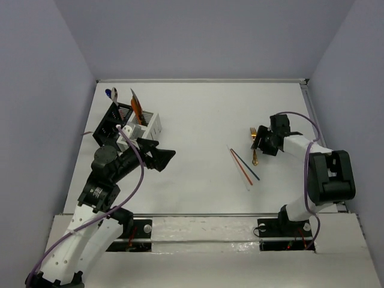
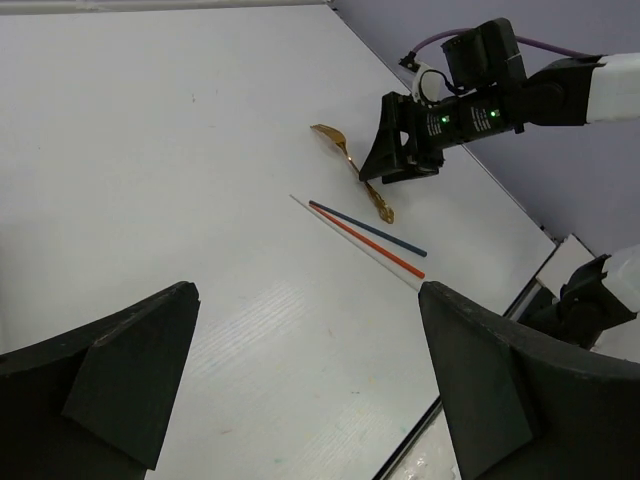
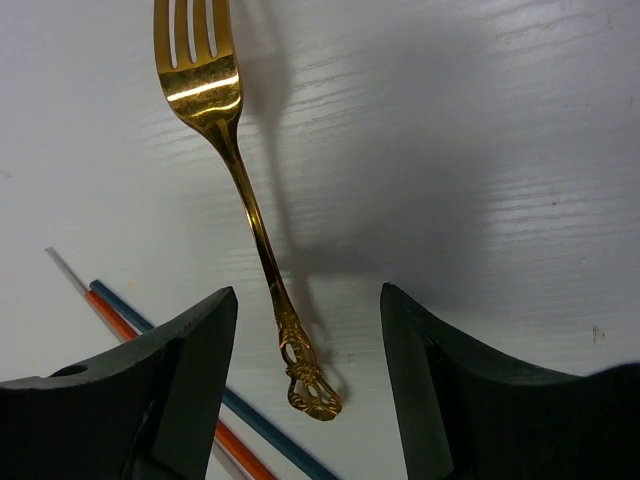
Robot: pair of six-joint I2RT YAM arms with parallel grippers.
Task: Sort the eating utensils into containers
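White tabletop (image 1: 204,114) fills the scene, closed in by plain lavender walls (image 1: 204,36). Nearest the arm bases, the left gripper (image 1: 161,157) hangs over bare table with its jaws spread wide and nothing between them; its wrist camera shows the two dark fingers (image 2: 130,380) far apart at the bottom corners. Ahead of it and well off toward the right arm lie three thin sticks close together, almost parallel: a blue stick (image 2: 368,228), an orange stick (image 2: 365,240) and a white stick (image 2: 340,232) alongside them. The right gripper (image 1: 259,144) is low over the table just beyond those sticks, partly open and closing. A gold fork (image 3: 245,200) lies flat on the surface beneath it, the ornate handle end sitting in the gap between the fingers and touching neither, the tines pointing away from the gripper. From this wrist view the sticks run diagonally at the lower left, just beside the left-hand finger. Farther back, just beyond the left gripper's wrist, stand the black caddy (image 1: 111,126) and the white caddy (image 1: 153,124), joined side by side. A blue spoon (image 1: 114,93) rises from the black one, and an orange piece (image 1: 136,108) stands upright near where the two meet; which compartment holds it cannot be told.
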